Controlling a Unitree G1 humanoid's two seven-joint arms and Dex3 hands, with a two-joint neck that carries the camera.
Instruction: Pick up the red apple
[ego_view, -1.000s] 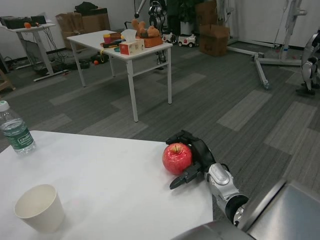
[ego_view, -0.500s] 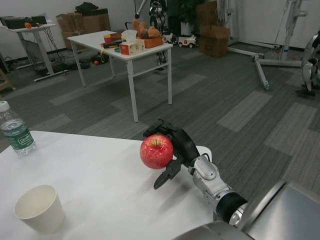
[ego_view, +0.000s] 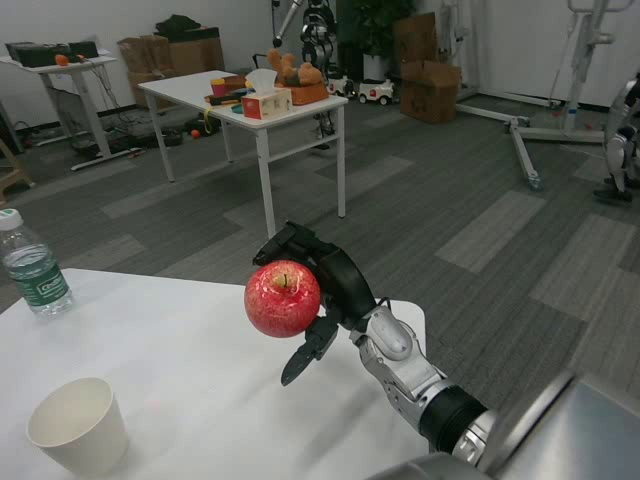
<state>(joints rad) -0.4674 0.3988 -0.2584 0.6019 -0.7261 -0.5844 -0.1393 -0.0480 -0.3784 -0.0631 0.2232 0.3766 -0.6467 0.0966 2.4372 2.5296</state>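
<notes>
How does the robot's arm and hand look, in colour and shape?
The right hand is black, with slim jointed fingers. Its forearm is rounded silver metal, ending in a black ring toward the elbow. A short black cable shows at the wrist, but no markings. The left arm is out of view.

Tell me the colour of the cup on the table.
The cup is off-white, seen in the head view.

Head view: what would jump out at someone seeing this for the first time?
The red apple in the middle, gripped by the robot's black right hand above the white table. Next, a paper cup at the table's near left and a water bottle at its far left edge.
</notes>
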